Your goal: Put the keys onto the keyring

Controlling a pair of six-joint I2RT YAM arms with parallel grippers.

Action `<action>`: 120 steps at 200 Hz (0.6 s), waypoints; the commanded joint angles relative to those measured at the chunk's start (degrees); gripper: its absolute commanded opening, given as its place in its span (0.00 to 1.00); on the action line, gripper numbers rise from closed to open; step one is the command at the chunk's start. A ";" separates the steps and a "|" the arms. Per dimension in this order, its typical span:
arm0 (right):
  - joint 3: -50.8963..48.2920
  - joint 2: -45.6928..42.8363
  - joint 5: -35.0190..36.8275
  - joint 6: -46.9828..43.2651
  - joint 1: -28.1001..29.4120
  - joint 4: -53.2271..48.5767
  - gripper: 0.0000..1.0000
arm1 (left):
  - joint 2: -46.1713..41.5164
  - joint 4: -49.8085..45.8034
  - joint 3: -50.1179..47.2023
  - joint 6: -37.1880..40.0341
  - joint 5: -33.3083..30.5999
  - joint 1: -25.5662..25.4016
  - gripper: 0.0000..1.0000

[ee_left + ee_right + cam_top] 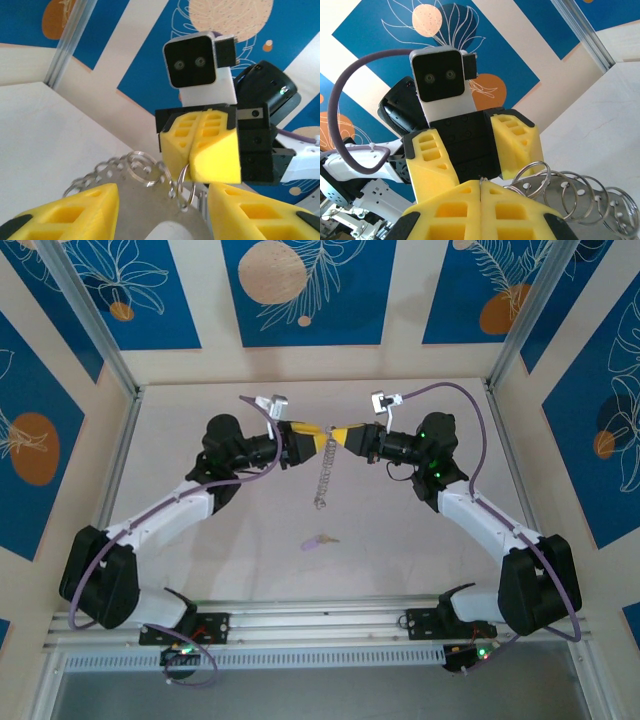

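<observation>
The left gripper's (316,432) fingers stand apart astride the keyring's (322,476) top; whether they grip it I cannot tell. The keyring hangs between the grippers, the key (320,540) lying on the table (420,550) nearer the bases. The right gripper (338,434) is clenched on one loop.

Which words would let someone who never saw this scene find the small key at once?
Seen from above, find the keyring, a grey string of metal loops hanging over the middle of the pale table. Just below it in that view, the key lies flat on the table. Unlike the grey loops, it has a lilac head and lies alone.
</observation>
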 commanded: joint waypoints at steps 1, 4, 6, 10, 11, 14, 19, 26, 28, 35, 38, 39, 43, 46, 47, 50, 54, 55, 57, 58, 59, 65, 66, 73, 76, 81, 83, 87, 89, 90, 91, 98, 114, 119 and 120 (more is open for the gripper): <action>0.45 -0.28 0.56 0.29 -0.32 2.57 0.00 | -3.41 -2.66 -1.08 3.25 -2.51 0.24 0.50; 0.39 -0.29 0.55 0.32 -0.36 2.56 0.00 | -3.52 -2.83 -1.16 3.27 -2.44 0.28 0.50; 0.33 -0.28 0.57 0.34 -0.36 2.56 0.00 | -3.54 -2.86 -1.19 3.35 -2.43 0.33 0.50; 0.38 -0.27 0.55 0.32 -0.35 2.57 0.00 | -3.71 -2.86 -1.26 3.33 -2.28 0.30 0.50; 0.39 -0.26 0.55 0.34 -0.31 2.52 0.00 | -3.76 -2.82 -1.31 3.35 -2.18 0.30 0.50; 0.26 -0.29 0.59 0.32 -0.31 2.51 0.00 | -3.77 -2.79 -1.38 3.24 -2.10 0.29 0.50; 0.26 -0.25 0.51 0.26 -0.36 2.56 0.00 | -3.70 -2.42 -1.37 3.05 -1.72 0.29 0.50; 0.28 -0.08 0.46 0.34 -0.29 2.64 0.00 | -3.57 -1.71 -1.43 2.53 -1.12 0.31 0.50; 0.24 -0.03 0.46 0.28 -0.35 2.65 0.00 | -3.53 -1.48 -1.37 2.40 -0.94 0.32 0.50; 0.27 -0.01 0.32 0.43 -0.32 2.68 0.00 | -3.23 -0.53 -1.33 1.83 -0.18 0.29 0.49; 0.29 0.13 0.29 0.43 -0.34 2.74 0.00 | -3.13 -0.09 -1.27 1.55 0.18 0.30 0.49; 0.30 0.11 0.28 0.43 -0.35 2.74 0.00 | -3.08 0.06 -1.27 1.45 0.28 0.34 0.49; 0.23 0.11 0.25 0.52 -0.34 2.86 0.00 | -2.76 0.78 -1.26 1.16 0.78 0.29 0.48; 0.31 0.22 0.17 0.52 -0.35 2.91 0.00 | -2.62 1.36 -1.18 0.84 1.17 0.29 0.48; 0.31 0.25 0.13 0.52 -0.36 2.91 0.00 | -2.60 1.53 -1.22 0.70 1.35 0.29 0.47; 0.25 0.28 0.00 0.60 -0.36 2.92 0.00 | -2.42 2.23 -1.24 0.39 1.66 0.31 0.47; 0.31 0.42 -0.11 0.61 -0.35 3.00 0.00 | -2.10 3.21 -1.18 -0.22 2.13 0.29 0.47; 0.27 0.44 -0.09 0.57 -0.31 3.00 0.00 | -2.08 3.38 -1.18 -0.31 2.31 0.29 0.47; 0.30 0.45 -0.14 0.64 -0.35 2.94 0.00 | -1.97 3.84 -1.17 -0.60 2.51 0.31 0.47; 0.31 0.45 -0.11 0.67 -0.31 2.97 0.00 | -1.92 4.05 -1.17 -0.68 2.64 0.30 0.46; 0.36 0.45 -0.13 0.69 -0.34 2.99 0.00 | -1.86 4.24 -1.13 -0.76 2.74 0.34 0.46; 0.38 0.54 -0.25 0.68 -0.29 3.11 0.00 | -1.41 5.25 -0.98 -1.49 3.37 0.29 0.46; 0.39 0.58 -0.29 0.69 -0.28 3.15 0.00 | -1.34 5.41 -0.95 -1.52 3.46 0.33 0.46; 0.34 0.61 -0.39 0.87 -0.35 3.34 0.00 | -0.85 6.15 -0.74 -2.08 3.88 0.33 0.46; 0.36 0.67 -0.42 0.87 -0.33 3.38 0.00 | -0.70 6.30 -0.61 -2.21 3.97 0.34 0.46; 0.35 0.68 -0.50 0.96 -0.31 3.36 0.00 | -0.43 6.59 -0.44 -2.38 4.06 0.31 0.46; 0.37 0.71 -0.53 0.94 -0.33 3.38 0.00 | -0.30 6.62 -0.44 -2.35 4.07 0.32 0.46; 0.34 0.71 -0.55 0.98 -0.35 3.52 0.00 | -0.13 6.75 -0.34 -2.49 4.07 0.31 0.46; 0.35 0.74 -0.63 1.03 -0.30 3.53 0.00 | -0.01 6.83 -0.31 -2.48 4.07 0.29 0.46; 0.38 0.73 -0.66 1.04 -0.29 3.58 0.00 | 0.02 6.91 -0.30 -2.50 4.07 0.29 0.46; 0.35 0.72 -0.67 1.00 -0.28 3.56 0.00 | 0.04 6.94 -0.25 -2.51 4.07 0.29 0.46; 0.34 0.80 -0.68 1.05 -0.33 3.66 0.00 | 0.37 7.50 -0.21 -2.79 4.07 0.34 0.46; 0.33 0.95 -0.84 1.31 -0.28 3.75 0.00 | 1.19 8.25 0.03 -3.29 4.40 0.30 0.46; 0.44 0.91 -0.79 1.32 -0.34 3.84 0.00 | 1.41 8.44 0.03 -3.48 4.43 0.31 0.46; 0.47 0.90 -0.78 1.32 -0.35 3.86 0.00 | 1.43 8.46 0.05 -3.48 4.38 0.34 0.46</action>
